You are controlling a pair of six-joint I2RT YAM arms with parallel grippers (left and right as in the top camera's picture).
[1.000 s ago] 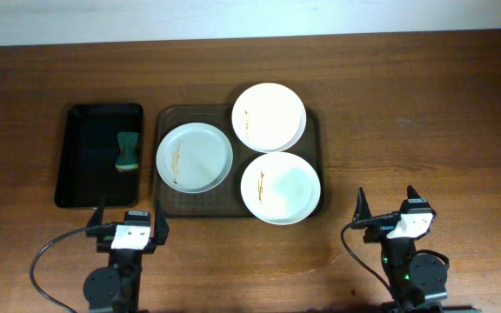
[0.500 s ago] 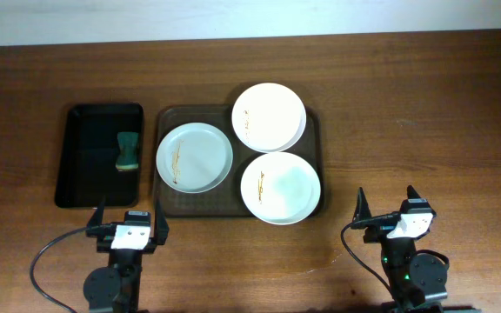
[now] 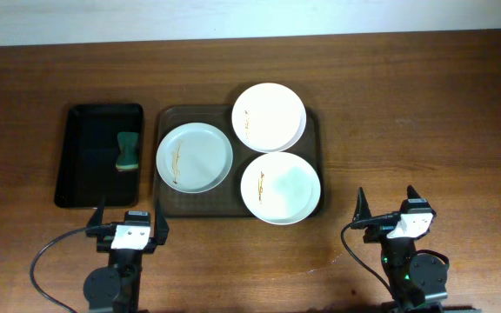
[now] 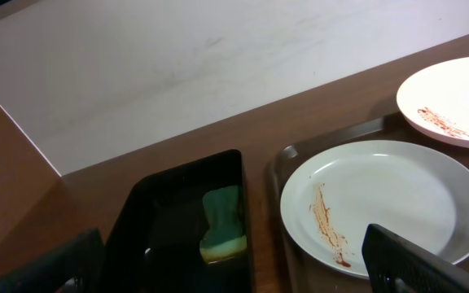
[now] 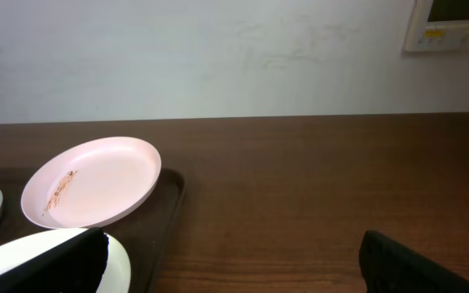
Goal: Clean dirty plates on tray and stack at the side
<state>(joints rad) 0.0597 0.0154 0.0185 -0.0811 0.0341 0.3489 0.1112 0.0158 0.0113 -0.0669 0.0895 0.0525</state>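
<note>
The left gripper (image 3: 130,214) is sitting near the front edge of the table (image 3: 424,96) with its jaws spread wide and nothing between them. The right gripper (image 3: 387,202) is resting the same way, agape and empty. Ahead of them the dark brown tray (image 3: 170,120) is lying with its long axis running left to right, carrying three white plates face up. The left plate (image 3: 200,156) is showing a smear running near to far. The far plate (image 3: 272,117) is overhanging the far rim, and the near plate (image 3: 283,189) is overhanging the near right corner. A black tray (image 3: 85,122) holding a green sponge (image 3: 128,149) is lying just beside it, to the left.
</note>
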